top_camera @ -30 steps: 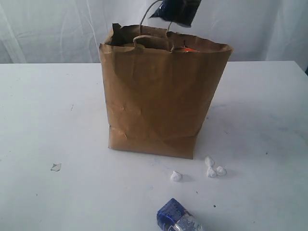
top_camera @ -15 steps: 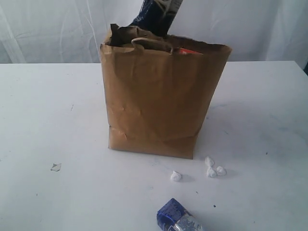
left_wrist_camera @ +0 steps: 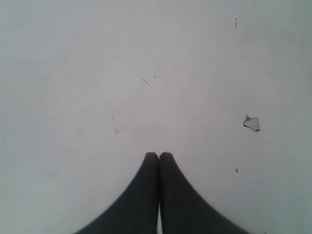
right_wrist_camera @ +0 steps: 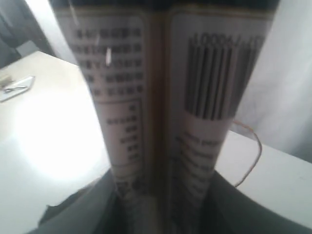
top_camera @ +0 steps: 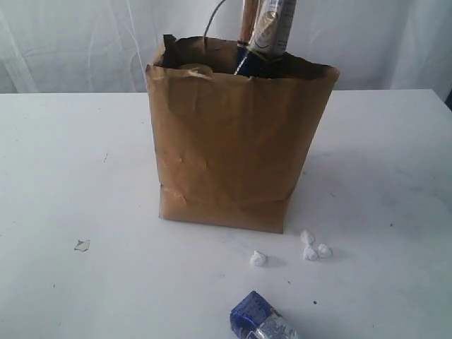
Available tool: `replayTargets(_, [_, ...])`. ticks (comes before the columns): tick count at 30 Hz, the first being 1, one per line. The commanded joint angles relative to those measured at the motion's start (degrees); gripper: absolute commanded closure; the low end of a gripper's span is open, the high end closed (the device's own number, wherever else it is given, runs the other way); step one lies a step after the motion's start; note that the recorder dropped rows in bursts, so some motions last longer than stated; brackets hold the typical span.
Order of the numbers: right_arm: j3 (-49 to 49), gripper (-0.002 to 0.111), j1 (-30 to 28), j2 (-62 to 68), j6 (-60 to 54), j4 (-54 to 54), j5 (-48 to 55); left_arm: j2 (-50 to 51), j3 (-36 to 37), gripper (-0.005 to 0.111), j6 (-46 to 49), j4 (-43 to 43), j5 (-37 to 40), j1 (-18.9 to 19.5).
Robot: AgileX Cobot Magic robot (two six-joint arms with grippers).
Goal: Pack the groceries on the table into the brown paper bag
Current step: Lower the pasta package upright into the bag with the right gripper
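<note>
Standing near-upright, navy packet (top_camera: pixel 272 32) (in bag (top_camera: pixel 233 141)).

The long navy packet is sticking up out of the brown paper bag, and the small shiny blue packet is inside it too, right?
No: the exterior view shows the small shiny blue packet lying on the table in front of the brown paper bag. The long navy packet does stick up out of the bag.

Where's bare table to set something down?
In the exterior view: bare table left of the bag down to the small scrap, and right of it. Crowded in front: white crumbs, blue packet. Long packet fills part of the bag mouth.
</note>
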Motion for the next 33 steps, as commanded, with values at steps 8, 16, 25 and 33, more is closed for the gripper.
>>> replayTargets(8, [-1.0, 0.108, -0.2, 0.2, 0.5, 2.6, 2.5, -0.3, 0.3, 0.107, -0.2, -0.4, -0.3, -0.3])
replayTargets(16, [-1.0, 0.108, -0.2, 0.7, 0.3, 1.5, 10.3, -0.3, 0.3, 0.107, -0.2, -0.4, -0.3, -0.3])
replayTargets(25, [-1.0, 0.108, -0.1, 4.0, -0.9, -0.9, 12.3, -0.3, 0.3, 0.107, -0.2, -0.4, -0.3, -0.3])
replayTargets(33, [-1.0, 0.108, 0.9, 5.9, -6.5, -0.1, 12.6, -0.3, 0.3, 0.107, -0.2, -0.4, -0.3, -0.3])
